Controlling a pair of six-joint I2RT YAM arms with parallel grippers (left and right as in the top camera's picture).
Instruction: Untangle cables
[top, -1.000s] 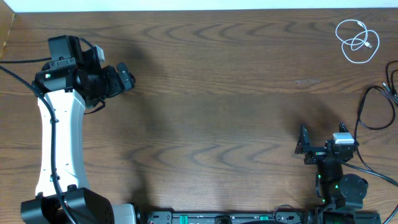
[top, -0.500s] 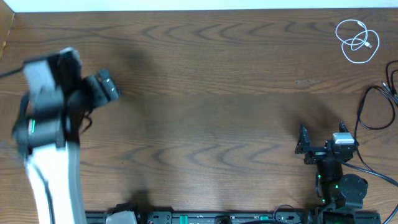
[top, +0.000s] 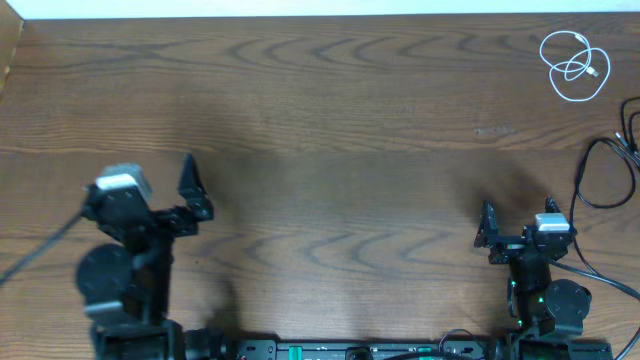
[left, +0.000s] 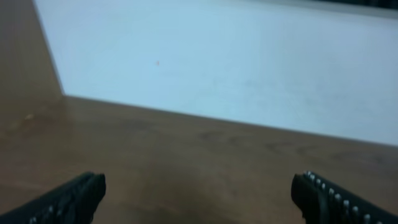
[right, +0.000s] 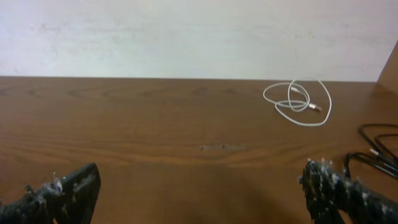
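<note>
Item: dark wood-grain table (top: 320, 150) with a pale wall behind it. Overhead view: the left gripper (top: 194, 192) and right gripper (top: 487, 232) are shown high above the table, both with jaws spread wide and nothing held. A white cable (top: 573, 68) is coiled in small overlapping loops far ahead of the right gripper and off to its right. A black cable (top: 600, 175) is looped nearer that gripper, also to its right, and runs off the table edge. The two cables lie apart. Left wrist view: only bare wood and wall are seen between the wide-set fingertips, and no cable is in reach. Right wrist view: the white cable (right: 298, 102) is seen ahead and to the right, with the black cable (right: 373, 146) at the right margin beside the right fingertip. Handling note: the right arm is judged the better placed. A single strand should be pinched near a plug end, not at a crossing, and drawn out slowly so the loops are not tightened.
</note>
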